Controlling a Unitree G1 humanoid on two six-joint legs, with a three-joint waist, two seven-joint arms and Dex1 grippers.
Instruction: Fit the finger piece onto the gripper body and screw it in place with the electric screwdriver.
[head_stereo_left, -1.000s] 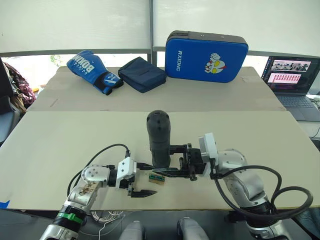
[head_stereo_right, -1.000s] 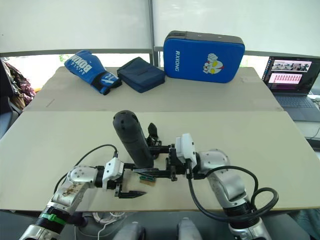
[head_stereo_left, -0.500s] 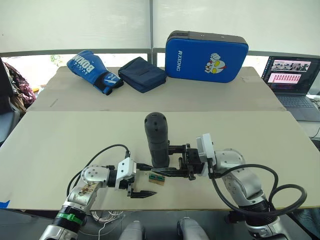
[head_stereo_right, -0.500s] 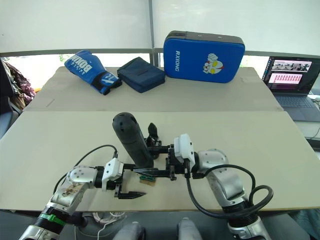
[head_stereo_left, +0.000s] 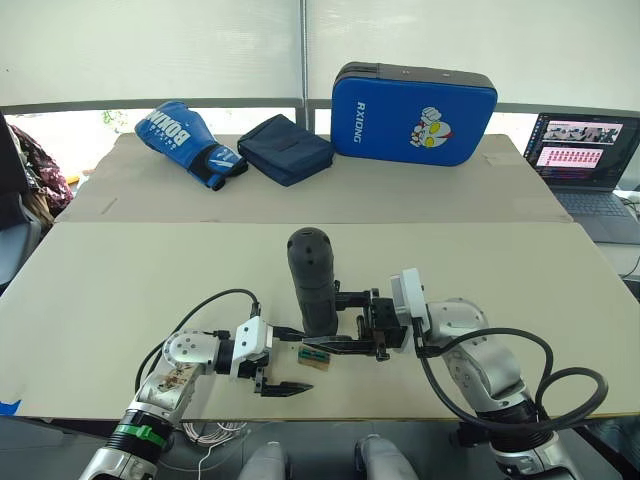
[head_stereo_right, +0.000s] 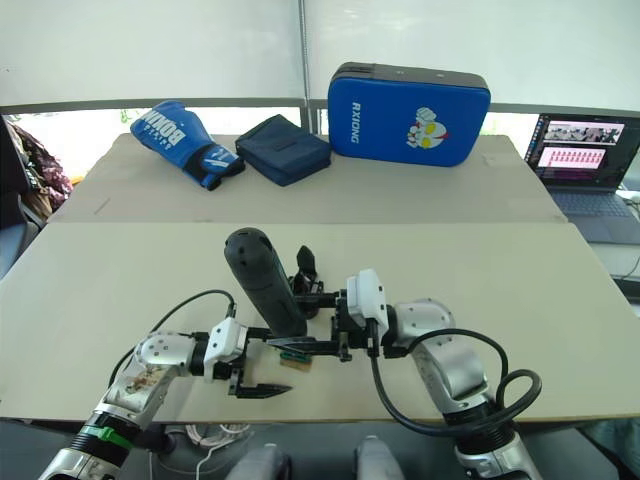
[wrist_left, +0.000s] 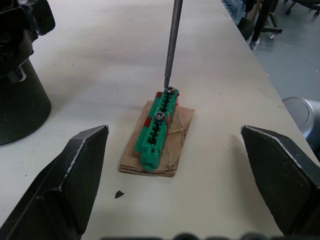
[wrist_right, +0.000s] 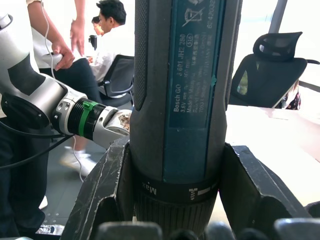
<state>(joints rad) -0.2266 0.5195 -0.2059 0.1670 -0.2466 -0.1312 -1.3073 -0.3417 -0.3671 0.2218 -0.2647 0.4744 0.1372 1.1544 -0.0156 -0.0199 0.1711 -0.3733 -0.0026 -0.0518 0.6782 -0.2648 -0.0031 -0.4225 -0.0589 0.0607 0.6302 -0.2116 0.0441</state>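
1. I see the thick black cylindrical electric screwdriver (head_stereo_left: 313, 282) standing upright, clamped between my right gripper's (wrist_right: 175, 200) two fingers; its thin metal bit (wrist_left: 172, 42) touches a screw on the small green-and-tan block (wrist_left: 159, 131).
2. That block lies on the beige table (head_stereo_left: 120, 300) between the spread, empty fingers of my left gripper (head_stereo_left: 278, 385).
3. The black gripper body (head_stereo_right: 306, 275) stands just to the right of the screwdriver.
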